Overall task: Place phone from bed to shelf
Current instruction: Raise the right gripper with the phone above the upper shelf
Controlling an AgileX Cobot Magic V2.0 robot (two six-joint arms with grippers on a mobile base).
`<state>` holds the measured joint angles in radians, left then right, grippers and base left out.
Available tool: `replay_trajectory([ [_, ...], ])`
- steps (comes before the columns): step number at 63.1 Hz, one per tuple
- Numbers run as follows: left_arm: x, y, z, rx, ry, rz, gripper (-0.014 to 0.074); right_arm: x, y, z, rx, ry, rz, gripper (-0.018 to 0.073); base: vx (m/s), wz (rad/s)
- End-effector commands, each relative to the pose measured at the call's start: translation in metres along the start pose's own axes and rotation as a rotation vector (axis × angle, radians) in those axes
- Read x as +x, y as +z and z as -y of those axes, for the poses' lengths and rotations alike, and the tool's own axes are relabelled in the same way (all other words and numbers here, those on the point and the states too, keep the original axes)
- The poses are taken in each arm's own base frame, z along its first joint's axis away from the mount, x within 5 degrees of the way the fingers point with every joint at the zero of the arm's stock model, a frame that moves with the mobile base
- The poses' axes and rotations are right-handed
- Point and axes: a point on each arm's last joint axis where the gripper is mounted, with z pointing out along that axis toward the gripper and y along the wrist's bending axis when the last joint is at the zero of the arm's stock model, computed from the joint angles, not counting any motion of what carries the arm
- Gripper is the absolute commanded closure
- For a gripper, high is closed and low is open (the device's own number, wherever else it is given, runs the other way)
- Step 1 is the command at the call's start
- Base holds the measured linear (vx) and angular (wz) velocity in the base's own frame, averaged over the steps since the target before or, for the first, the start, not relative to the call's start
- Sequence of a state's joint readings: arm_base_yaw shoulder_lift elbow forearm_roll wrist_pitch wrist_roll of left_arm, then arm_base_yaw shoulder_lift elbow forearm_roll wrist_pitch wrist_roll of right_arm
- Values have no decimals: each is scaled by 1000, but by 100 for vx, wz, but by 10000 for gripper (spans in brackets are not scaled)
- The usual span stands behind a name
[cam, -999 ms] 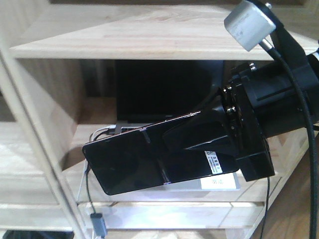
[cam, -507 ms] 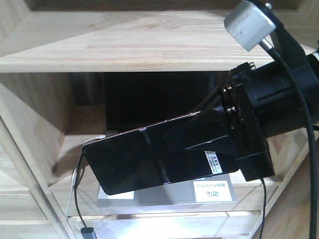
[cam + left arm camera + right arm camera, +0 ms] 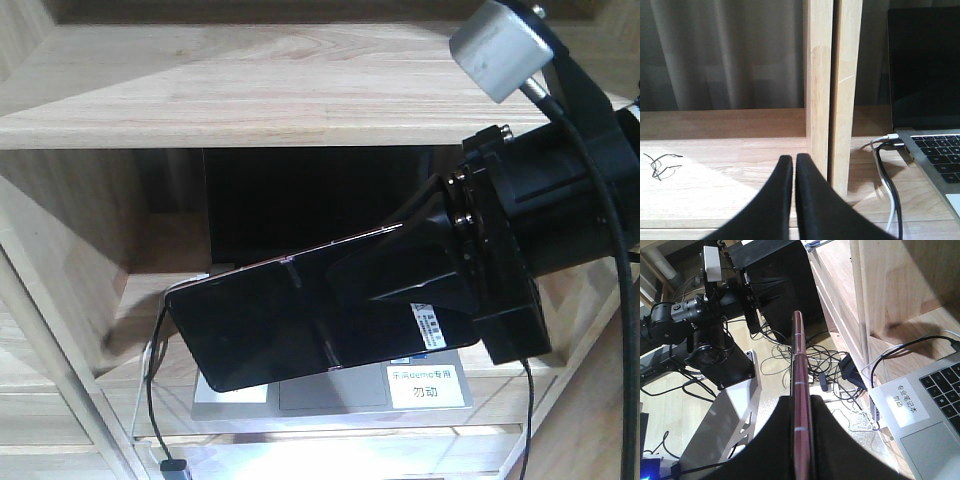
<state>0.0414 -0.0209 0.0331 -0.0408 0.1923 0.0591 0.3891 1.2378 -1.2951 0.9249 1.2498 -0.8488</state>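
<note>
Edgewise, phone (image 3: 799, 360) clamped in right hand (image 3: 800, 405)

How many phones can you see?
1. The phone is pinched in the right gripper, held in front of the open laptop on the shelf. The shut left gripper holds none.

My right gripper (image 3: 799, 411) is matte black, and the flat glossy black phone (image 3: 270, 330) shows a rose-gold edge and a small white sticker. My left gripper (image 3: 794, 167) is the same black. The thick pale natural-wood shelf (image 3: 250, 90) carries long honey-toned grain. The silver-grey laptop (image 3: 330, 392) has black keys, a black screen and a white label (image 3: 427, 385) with dark print. The curtain (image 3: 720, 55) is grey.
</note>
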Motion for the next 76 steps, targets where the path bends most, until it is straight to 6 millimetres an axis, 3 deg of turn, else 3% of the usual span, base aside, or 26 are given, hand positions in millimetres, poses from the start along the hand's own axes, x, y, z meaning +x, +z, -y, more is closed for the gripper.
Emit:
replay_trajectory([
  [1,-5,0,0,-4,-9,75,595,-9,-10,-16,-55,-22,54,561,0,0],
  [45,-5,0,0,-4,-9,75,595,-14,-12,-21,-97,-7,106,561,0,0],
  [59,-5,0,0,-4,-9,75,595,-40,-30,-36,-109,-69,224,561,0,0],
  [76,-5,0,0,-4,-9,75,595,-83,-66,-53,35,-169,449,561,0,0],
])
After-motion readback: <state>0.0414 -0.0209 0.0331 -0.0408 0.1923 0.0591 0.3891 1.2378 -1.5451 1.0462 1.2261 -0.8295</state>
